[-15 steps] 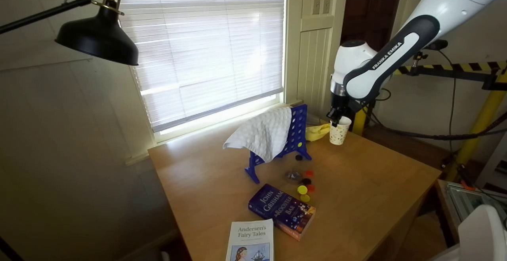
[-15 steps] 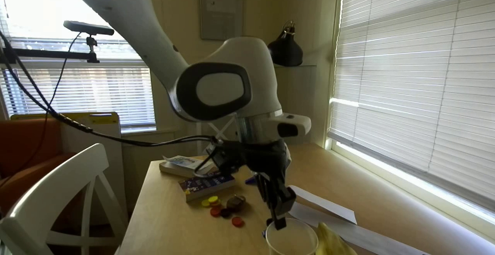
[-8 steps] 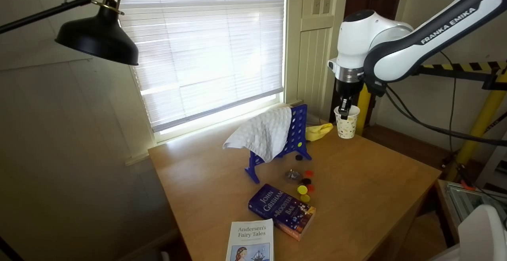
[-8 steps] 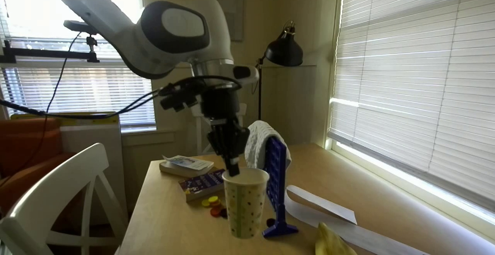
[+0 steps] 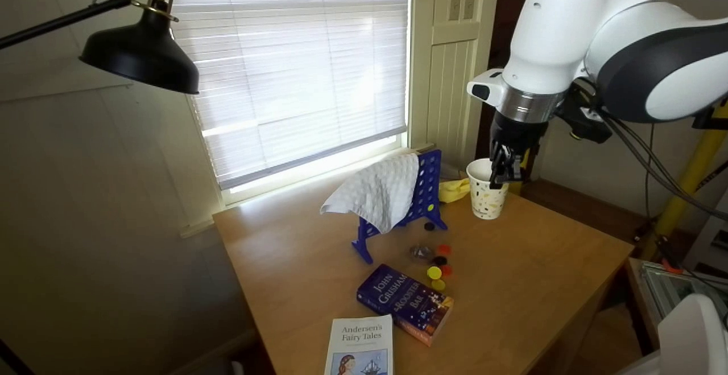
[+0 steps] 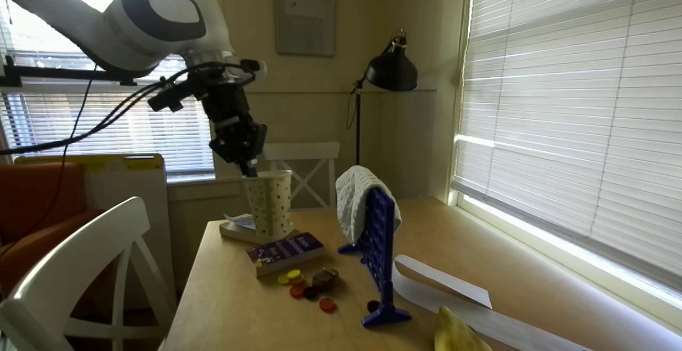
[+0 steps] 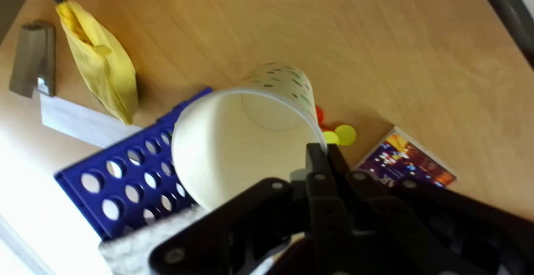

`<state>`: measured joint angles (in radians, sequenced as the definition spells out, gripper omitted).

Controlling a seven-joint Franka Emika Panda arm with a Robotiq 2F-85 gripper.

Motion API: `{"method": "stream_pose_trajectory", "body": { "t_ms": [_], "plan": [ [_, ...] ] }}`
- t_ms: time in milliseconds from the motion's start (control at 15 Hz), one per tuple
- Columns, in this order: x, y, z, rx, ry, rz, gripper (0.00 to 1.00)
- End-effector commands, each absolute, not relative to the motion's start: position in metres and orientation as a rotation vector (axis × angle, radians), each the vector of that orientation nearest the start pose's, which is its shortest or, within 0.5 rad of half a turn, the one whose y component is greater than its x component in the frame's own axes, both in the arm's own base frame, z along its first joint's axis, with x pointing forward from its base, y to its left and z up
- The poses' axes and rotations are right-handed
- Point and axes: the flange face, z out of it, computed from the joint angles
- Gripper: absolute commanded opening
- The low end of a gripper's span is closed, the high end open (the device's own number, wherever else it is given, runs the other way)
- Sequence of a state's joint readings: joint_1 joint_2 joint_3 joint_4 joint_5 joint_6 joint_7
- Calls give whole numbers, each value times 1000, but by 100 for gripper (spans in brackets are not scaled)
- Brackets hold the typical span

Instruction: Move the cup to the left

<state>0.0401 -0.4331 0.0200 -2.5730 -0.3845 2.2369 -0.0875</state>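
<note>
The cup is a white paper cup with small coloured flecks, seen in both exterior views (image 5: 487, 200) (image 6: 270, 205). In the wrist view the cup (image 7: 280, 79) shows its open mouth and pale inside. My gripper (image 7: 326, 155) is shut on the cup's rim, one finger inside the wall and one outside. The gripper also shows in both exterior views (image 5: 497, 184) (image 6: 250, 170), pointing down at the rim. The cup hangs above the table, slightly tilted. Nothing shows inside it.
A blue game rack (image 6: 380, 244) with a white cloth (image 6: 354, 202) stands on the table (image 5: 500, 284). Loose discs (image 6: 297, 291), a purple book (image 6: 285, 252) and a white book (image 5: 359, 341) lie there. A yellow thing (image 7: 104, 62) and a white strip (image 6: 447, 298) lie near the rack.
The arm has carried the cup away from its earlier place near the yellow thing. In an exterior view it has risen, shifted left and looks smaller. The grip on the rim still holds.
</note>
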Motion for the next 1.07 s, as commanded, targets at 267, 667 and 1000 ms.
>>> {"method": "stream_pose_trajectory", "body": {
  "t_ms": [267,667,1000],
  "plan": [
    [400,72,425,-3259,-943,-181,4],
    [421,74,405,-3235,-904,-228,1],
    [483,111,376,-3169,-921,-375,1]
  ]
}}
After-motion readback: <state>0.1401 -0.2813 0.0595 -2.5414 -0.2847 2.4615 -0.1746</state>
